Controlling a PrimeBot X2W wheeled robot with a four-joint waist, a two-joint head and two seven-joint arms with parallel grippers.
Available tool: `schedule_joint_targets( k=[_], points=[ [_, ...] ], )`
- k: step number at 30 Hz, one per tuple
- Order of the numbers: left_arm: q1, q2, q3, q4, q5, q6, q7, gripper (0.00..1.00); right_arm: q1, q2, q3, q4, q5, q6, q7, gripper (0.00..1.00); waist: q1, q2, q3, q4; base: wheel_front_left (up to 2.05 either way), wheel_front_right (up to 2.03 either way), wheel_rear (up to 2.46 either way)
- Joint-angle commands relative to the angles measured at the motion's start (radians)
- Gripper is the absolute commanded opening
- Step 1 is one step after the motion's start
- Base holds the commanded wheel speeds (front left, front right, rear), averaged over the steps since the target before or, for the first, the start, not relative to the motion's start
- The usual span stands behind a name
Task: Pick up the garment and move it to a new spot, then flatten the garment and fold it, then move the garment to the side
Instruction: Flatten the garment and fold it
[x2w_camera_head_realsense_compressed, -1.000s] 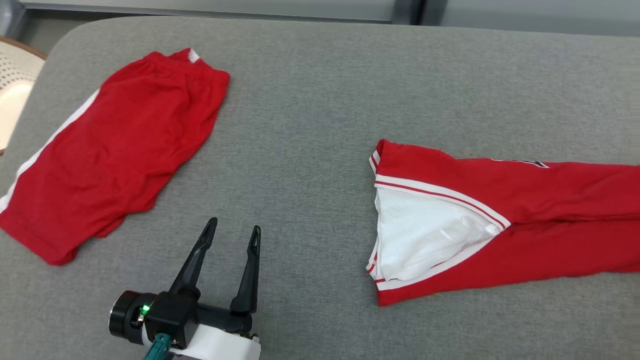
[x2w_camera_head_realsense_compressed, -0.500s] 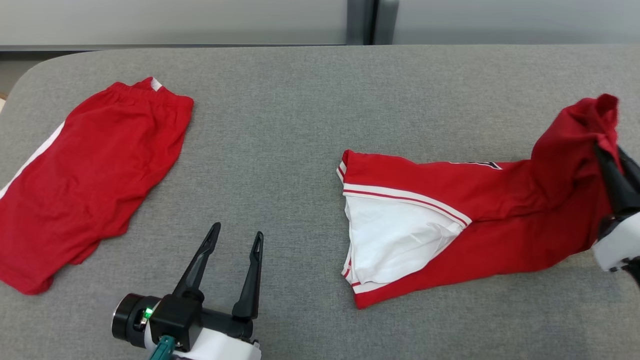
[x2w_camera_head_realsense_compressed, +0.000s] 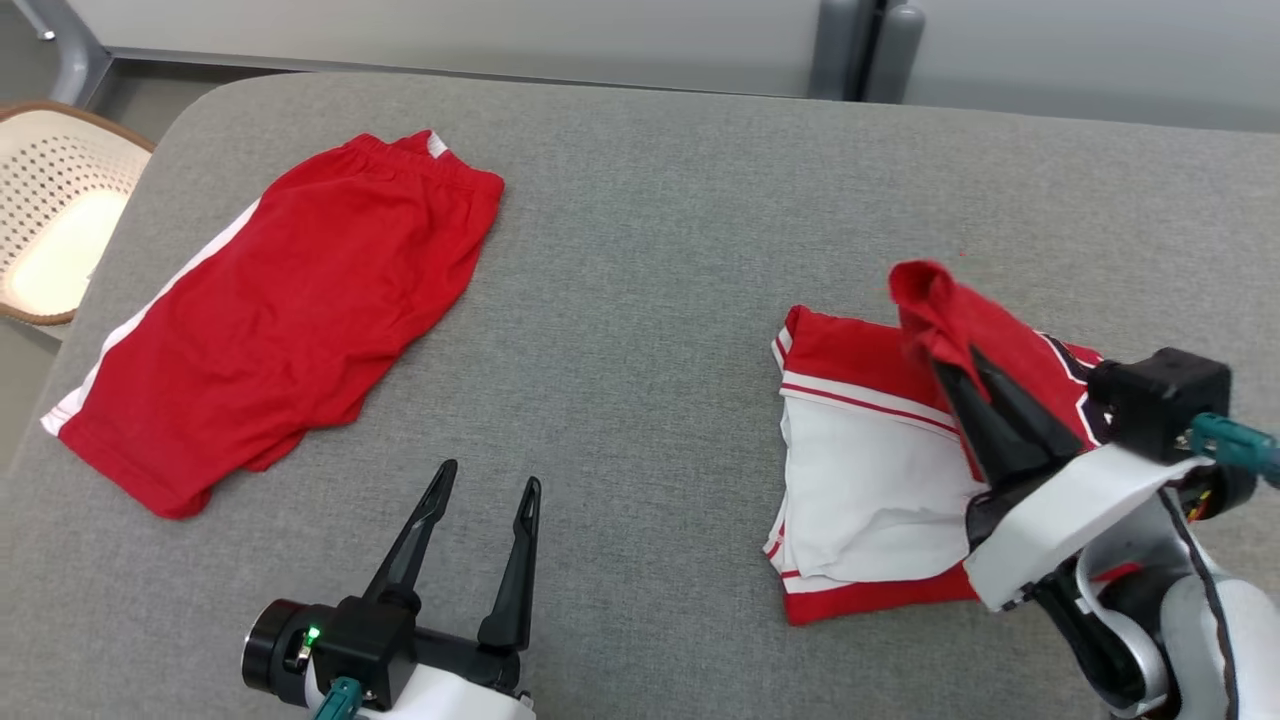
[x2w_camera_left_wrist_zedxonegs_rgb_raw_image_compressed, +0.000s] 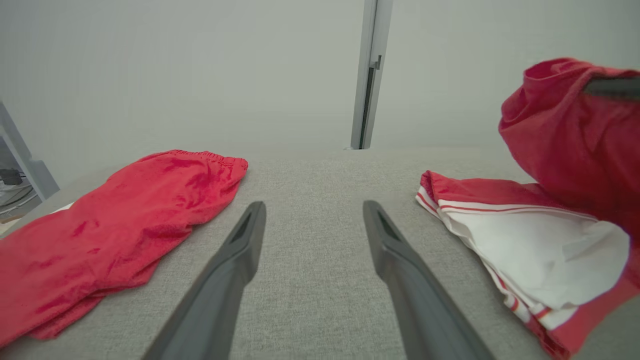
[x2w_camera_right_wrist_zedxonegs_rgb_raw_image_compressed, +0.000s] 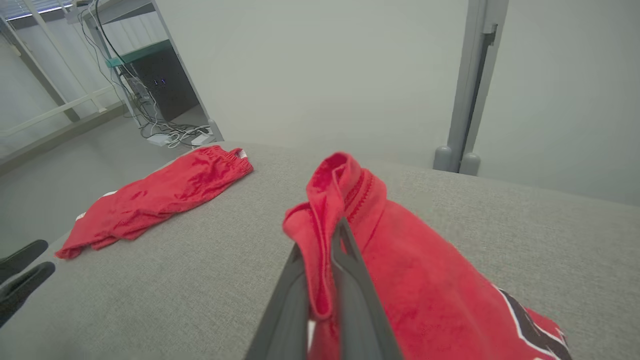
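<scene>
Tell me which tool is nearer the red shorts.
Left. The left tool sits close, right of the red shorts; the right tool is far across, clamped on the jersey.

Left gripper built of two long tapered black fingers, black block base, round black barrel fitted with green light, teal plug, white wrist cover, right gripper matched, black box, second teal plug, grey forearm edged with dark seam
</scene>
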Motion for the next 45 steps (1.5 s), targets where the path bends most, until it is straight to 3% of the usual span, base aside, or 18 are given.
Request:
schedule_joint_targets(
  k=[1, 8, 9, 10, 11, 15, 21, 29, 35, 45],
  points=[
    [-0.015, 0.002, -0.001, 0.002, -0.005, 0.004, 0.0, 1.0, 0.006, 0.001, 0.0, 0.011, -0.004, -0.002, 0.001, 0.0, 0.0, -0.0001, 0.004, 0.015, 0.0, 0.0, 0.0],
    [-0.022, 0.002, -0.014, 0.008, -0.024, 0.02, 0.0, 1.0, 0.004, 0.044, 0.074, 0.142, 0.021, -0.002, -0.041, 0.0, 0.0, -0.0001, 0.003, 0.044, 0.0, 0.0, 0.0],
    [-0.022, 0.002, -0.017, 0.009, -0.026, 0.023, 0.0, 1.0, 0.002, 0.05, 0.085, 0.162, 0.031, -0.002, -0.046, 0.1, 0.0, -0.0001, 0.003, 0.046, 0.0, 0.0, 0.0],
    [-0.021, 0.002, -0.019, 0.01, -0.028, 0.023, 0.0, 1.0, 0.002, 0.058, 0.093, 0.176, 0.047, -0.002, -0.05, 0.43, 0.0, -0.0001, 0.003, 0.047, 0.0, 0.0, 0.0],
    [-0.021, 0.002, -0.021, 0.012, -0.03, 0.024, 0.0, 1.0, -0.001, 0.067, 0.098, 0.18, 0.064, -0.002, -0.064, 1.0, 0.0, -0.0001, 0.002, 0.048, 0.0, 0.0, 0.0],
    [-0.011, 0.002, -0.019, 0.018, -0.037, 0.03, 0.0, 1.0, -0.002, 0.068, 0.11, 0.166, 0.124, -0.002, -0.102, 1.0, 0.0, -0.0001, -0.013, 0.042, 0.0, 0.0, 0.0],
    [0.014, 0.002, 0.006, 0.0, -0.058, 0.042, 0.0, 1.0, 0.009, -0.013, 0.054, 0.148, 0.102, -0.001, -0.236, 1.0, 0.0, -0.0001, -0.061, 0.007, 0.0, 0.0, 0.0],
    [0.067, 0.002, 0.062, -0.032, -0.087, 0.072, 0.0, 1.0, 0.037, -0.092, 0.044, 0.335, -0.02, -0.001, -0.572, 1.0, 0.0, -0.0001, -0.139, -0.065, 0.0, 0.0, 0.0],
    [0.123, 0.002, 0.114, -0.07, -0.083, 0.091, 0.0, 1.0, 0.059, -0.046, 0.026, 0.453, -0.078, -0.001, -0.645, 1.0, 0.0, -0.0001, -0.199, -0.114, 0.0, 0.0, 0.0],
    [0.237, 0.002, 0.171, -0.136, -0.04, 0.108, 0.0, 1.0, 0.184, 0.013, -0.023, 0.388, -0.176, -0.001, -0.647, 1.0, 0.0, -0.0001, -0.256, -0.164, 0.0, 0.0, 0.0]
  ],
)
